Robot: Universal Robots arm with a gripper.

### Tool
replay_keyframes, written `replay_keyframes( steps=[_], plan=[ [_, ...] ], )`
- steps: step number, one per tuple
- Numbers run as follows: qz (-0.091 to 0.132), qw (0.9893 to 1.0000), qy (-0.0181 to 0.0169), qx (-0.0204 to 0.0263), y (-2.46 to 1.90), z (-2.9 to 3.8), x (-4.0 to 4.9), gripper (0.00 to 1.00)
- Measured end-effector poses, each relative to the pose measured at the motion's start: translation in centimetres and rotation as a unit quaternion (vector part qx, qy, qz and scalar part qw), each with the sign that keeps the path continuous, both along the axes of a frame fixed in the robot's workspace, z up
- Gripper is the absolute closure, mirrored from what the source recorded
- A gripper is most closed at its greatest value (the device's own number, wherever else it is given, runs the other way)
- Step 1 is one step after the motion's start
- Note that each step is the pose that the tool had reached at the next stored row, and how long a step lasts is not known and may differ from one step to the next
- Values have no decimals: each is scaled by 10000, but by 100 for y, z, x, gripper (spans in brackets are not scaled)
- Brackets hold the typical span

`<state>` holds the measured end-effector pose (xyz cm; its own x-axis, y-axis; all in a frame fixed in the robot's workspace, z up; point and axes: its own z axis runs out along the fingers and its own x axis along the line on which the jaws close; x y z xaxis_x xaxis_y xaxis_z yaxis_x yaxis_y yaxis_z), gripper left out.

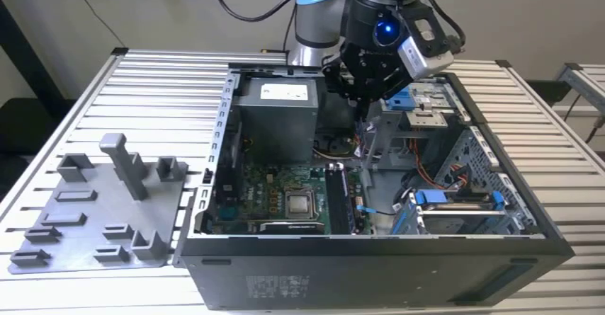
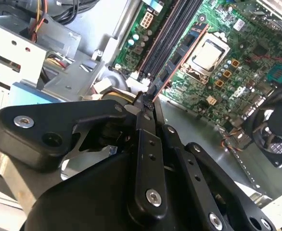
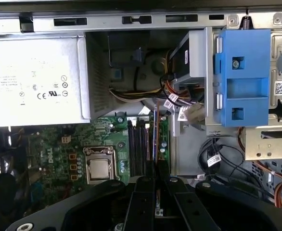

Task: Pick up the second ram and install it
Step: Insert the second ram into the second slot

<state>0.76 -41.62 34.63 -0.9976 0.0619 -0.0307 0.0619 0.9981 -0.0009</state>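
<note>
The fingers [image 2: 146, 113] clamp the second ram [image 2: 179, 53], which juts from their tips over the motherboard [image 2: 242, 36].

Matt black end effector [image 2: 148, 102], dull dark second ram [image 2: 179, 53], bare grey metal case [image 3: 107, 21].

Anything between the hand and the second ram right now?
Nothing. In the second wrist view the hand is shut directly on the second ram, with nothing else between them.
</note>
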Motion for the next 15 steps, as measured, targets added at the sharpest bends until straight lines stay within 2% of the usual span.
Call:
replay_keyframes(
  steps=[4, 10, 13, 15],
  plan=[
    [84, 10000, -2, 0, -20, -66, 1, 86],
    [123, 9999, 1, 1, -96, -171, -1, 86],
    [134, 9999, 29, 0, -173, -206, -1, 86],
    [141, 9999, 36, 3, -203, -246, -3, 86]
  ],
)
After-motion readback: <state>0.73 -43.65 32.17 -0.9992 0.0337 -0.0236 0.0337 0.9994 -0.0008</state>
